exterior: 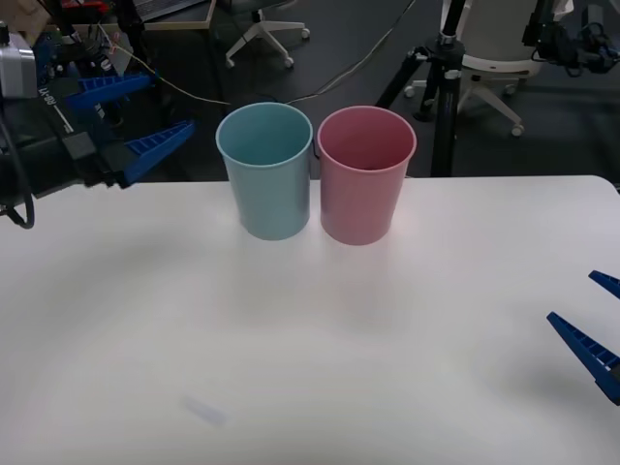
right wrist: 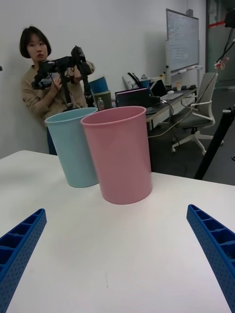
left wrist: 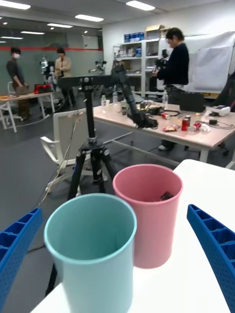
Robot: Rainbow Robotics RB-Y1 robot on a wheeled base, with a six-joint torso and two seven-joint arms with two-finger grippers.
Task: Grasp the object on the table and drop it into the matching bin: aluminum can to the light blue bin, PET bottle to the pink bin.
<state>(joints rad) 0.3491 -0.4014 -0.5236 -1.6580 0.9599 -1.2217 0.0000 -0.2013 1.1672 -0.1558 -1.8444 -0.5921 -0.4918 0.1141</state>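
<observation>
Your left gripper (exterior: 160, 121) hangs with its fingers spread and nothing between them, raised just beside the blue bin (exterior: 266, 170), on the side away from the pink bin (exterior: 366, 174), which stands touching or nearly touching the blue one. Inside the pink bin, the left wrist view shows a small dark shape low against the far wall; that is probably the bottle (left wrist: 165, 196), though so little of it shows that you cannot be sure, and its long axis and the way its cap points cannot be read. On that reading, the drop looks done and the release step is closing out. Your right gripper (exterior: 593, 325) waits well above the table (exterior: 291, 339), well to the right of the pink bin, fingers also apart and empty. Next, you would want to draw the left arm back clear of the blue bin's rim without knocking it.
</observation>
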